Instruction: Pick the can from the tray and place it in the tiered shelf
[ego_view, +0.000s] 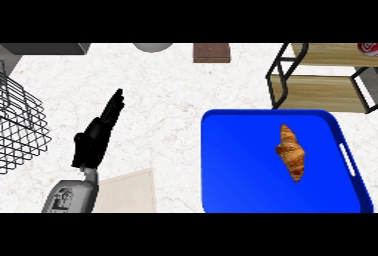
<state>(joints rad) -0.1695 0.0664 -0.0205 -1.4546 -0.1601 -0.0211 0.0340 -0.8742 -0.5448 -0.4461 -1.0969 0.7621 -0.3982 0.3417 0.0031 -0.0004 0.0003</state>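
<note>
White marbled stone bench carries everything. On it: glossy blue rectangular plastic tray at lower right, white slot handle on its right side. Black metal-framed tiered shelf with light wood boards just behind the tray, upper right. Black wire basket at left edge. Along the far edge: grey box, pale rounded object, brown block, all cut off. Beige flat board at the near edge.

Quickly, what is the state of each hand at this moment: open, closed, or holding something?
Left hand: open, black fingers straight, holding nothing, above the white marble counter.
Right hand: not in view, so its state cannot be told.
</note>
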